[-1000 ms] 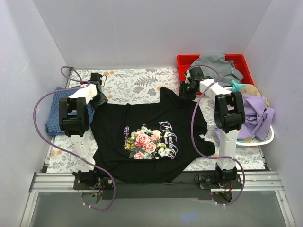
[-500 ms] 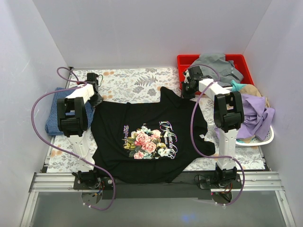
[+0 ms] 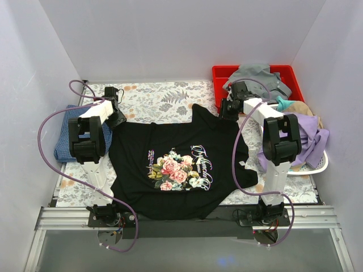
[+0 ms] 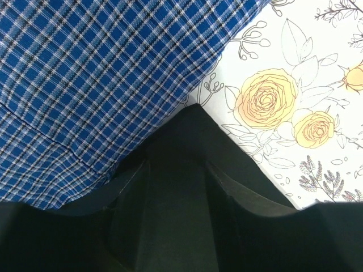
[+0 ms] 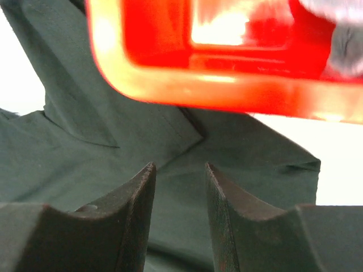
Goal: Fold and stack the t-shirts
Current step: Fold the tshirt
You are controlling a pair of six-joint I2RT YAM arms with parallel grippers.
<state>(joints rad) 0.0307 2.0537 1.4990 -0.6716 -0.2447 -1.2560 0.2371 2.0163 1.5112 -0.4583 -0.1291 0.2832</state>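
Far middle: bare strip of floral worktop [image 3: 159, 97] beyond black t-shirt [image 3: 181, 164], passable. Far right: blocked by red bin [image 3: 218, 76], rim just beside shirt's far corner. Right edge: blocked by white basket [image 3: 321, 166] heaped with cloth. Left edge: blue checked t-shirt [image 3: 62, 139] low and flat, close against side wall [image 3: 28, 113].

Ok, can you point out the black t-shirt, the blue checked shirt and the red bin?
black t-shirt [image 3: 177, 170], top external view, on the rose print at its chest.
blue checked shirt [image 3: 62, 144], top external view, on the cloth showing left of the left arm.
red bin [image 3: 220, 70], top external view, on its far-left rim corner.
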